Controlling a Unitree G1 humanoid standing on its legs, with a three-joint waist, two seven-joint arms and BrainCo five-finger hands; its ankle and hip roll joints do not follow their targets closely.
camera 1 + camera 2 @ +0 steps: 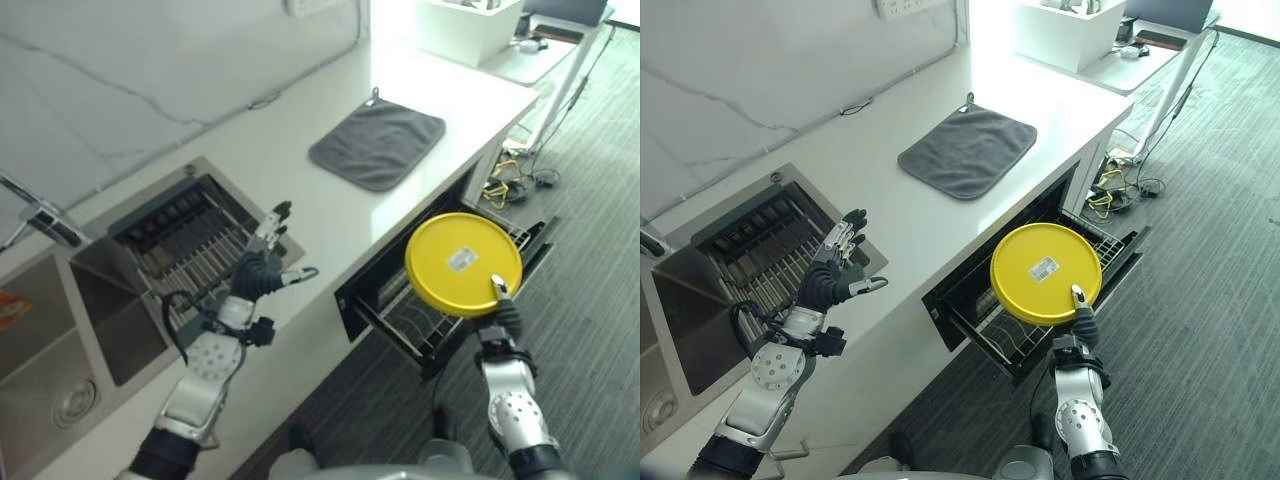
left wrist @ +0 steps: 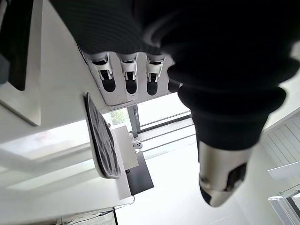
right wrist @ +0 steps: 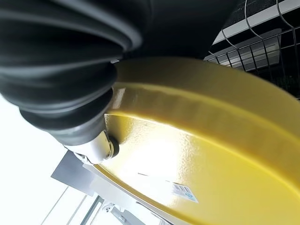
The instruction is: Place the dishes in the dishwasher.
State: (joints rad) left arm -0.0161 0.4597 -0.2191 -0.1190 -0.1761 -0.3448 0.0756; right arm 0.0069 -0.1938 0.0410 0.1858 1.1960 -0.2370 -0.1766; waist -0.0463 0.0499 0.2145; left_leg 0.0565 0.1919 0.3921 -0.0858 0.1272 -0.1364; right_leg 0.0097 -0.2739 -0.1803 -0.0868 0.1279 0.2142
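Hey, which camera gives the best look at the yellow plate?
The right eye view: the whole round yellow plate shows, underside and sticker up, pinched by the right hand over the dishwasher rack. The left eye view matches it. The right wrist view catches just part of its rim and underside, very close.

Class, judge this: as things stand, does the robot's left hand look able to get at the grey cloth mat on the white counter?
Probably yes: the left hand hovers open over the white counter, and bare counter lies between it and the grey cloth mat.
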